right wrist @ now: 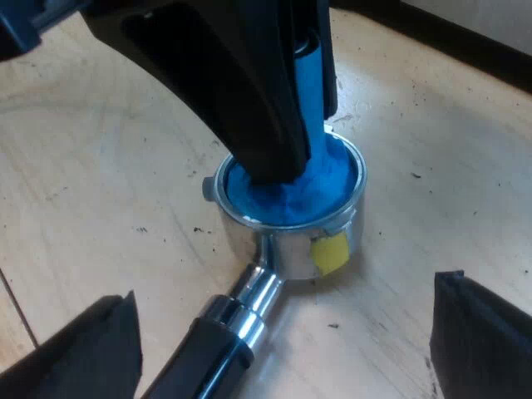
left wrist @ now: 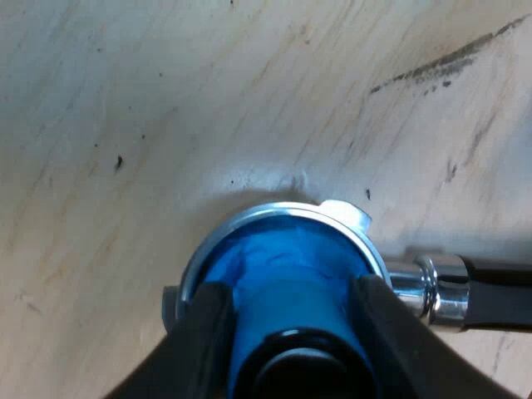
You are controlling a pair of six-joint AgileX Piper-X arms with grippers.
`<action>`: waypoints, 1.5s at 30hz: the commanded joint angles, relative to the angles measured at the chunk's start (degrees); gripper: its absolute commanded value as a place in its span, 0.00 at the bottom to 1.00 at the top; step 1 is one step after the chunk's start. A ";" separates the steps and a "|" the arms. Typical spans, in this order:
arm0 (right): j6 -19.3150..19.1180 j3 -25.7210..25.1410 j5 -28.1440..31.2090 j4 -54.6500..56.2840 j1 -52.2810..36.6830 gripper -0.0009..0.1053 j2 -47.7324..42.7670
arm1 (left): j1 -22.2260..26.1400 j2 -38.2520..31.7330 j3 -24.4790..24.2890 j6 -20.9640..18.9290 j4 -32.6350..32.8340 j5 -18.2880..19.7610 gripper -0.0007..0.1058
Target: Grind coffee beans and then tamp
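One table: pale wood with fine grain, bare around the holder.
Edge: a dark strip runs along the table's far side, with a paler surface beyond it.
Left gripper: comes down from above, fingers clamped on the tamper's stem.
Right gripper: fingers spread wide to either side of the handle, touching nothing.
Holder: metal basket standing on the table, its dark handle lying level.
Tamper: blue, upright, its base filling the basket.
Scuff: a dark streak on the wood, well apart from the holder.
Sticker: yellow, on the basket's outer wall.
Specks: a few dark crumbs near the basket.
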 commanded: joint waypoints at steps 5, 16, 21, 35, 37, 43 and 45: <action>0.21 0.22 -0.19 0.08 0.08 0.69 -0.28 | -0.40 3.73 2.94 -0.55 5.52 0.31 0.01; -0.05 0.22 -0.31 -2.94 0.08 0.69 -0.28 | -0.40 0.51 -5.27 -0.33 5.99 0.31 0.01; -0.12 -0.12 -0.31 -3.07 0.08 0.69 -0.28 | -0.40 -0.92 -8.88 -0.33 7.73 0.13 0.01; -1.53 -0.11 -0.43 -7.40 0.08 0.69 -0.28 | 3.09 -7.80 -12.44 -0.43 16.62 -5.83 0.01; -1.53 -0.11 -0.43 -7.75 0.08 0.69 -0.28 | 4.29 -8.61 -12.44 -0.43 17.04 -5.83 0.01; -1.53 -0.11 -0.43 -10.28 0.08 0.69 -0.28 | 9.71 -11.58 -9.79 -0.43 17.15 -5.83 0.01; -3.07 -0.11 -0.43 -11.50 0.08 0.69 -0.28 | 11.20 -12.64 -8.45 -0.43 17.15 -5.83 0.01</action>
